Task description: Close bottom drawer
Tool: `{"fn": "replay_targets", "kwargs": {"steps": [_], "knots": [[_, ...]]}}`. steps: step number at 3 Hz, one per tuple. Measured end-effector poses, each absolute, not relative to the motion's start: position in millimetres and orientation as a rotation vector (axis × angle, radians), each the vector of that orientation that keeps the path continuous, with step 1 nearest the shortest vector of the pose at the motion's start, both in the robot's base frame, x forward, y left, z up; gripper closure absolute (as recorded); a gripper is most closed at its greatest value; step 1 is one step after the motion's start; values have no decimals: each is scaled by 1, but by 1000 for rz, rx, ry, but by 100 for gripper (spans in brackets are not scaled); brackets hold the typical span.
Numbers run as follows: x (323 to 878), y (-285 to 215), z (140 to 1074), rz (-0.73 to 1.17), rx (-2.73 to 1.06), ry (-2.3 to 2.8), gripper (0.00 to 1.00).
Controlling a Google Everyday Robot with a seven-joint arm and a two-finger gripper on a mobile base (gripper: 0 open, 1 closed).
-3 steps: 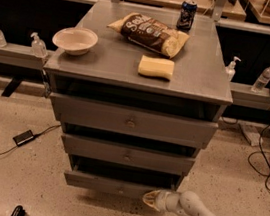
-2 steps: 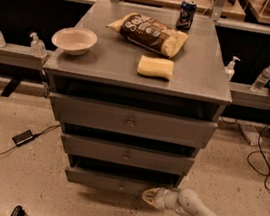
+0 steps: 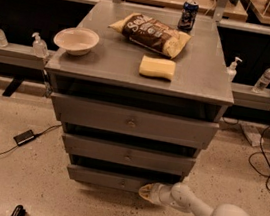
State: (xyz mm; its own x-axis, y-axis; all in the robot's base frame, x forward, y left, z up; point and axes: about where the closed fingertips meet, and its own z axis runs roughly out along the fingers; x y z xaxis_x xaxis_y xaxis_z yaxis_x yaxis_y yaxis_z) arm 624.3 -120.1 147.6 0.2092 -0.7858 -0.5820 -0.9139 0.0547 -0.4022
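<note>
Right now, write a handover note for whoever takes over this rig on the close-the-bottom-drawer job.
The gripper is low, apparently pressed against the right end of the bottom drawer front.
The bottom drawer's front juts slightly ahead of the middle drawer, with a dark gap above it, so it looks not quite shut.
Done: the gripper is placed at the drawer front.
Left: probably push straight in until the front sits flush, then back the arm away.
</note>
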Motion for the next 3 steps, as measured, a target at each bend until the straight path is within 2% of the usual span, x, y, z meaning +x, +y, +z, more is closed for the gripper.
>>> {"fn": "replay_targets", "kwargs": {"steps": [3], "knots": [[636,-116,144,215,-1734,1620,100]]}}
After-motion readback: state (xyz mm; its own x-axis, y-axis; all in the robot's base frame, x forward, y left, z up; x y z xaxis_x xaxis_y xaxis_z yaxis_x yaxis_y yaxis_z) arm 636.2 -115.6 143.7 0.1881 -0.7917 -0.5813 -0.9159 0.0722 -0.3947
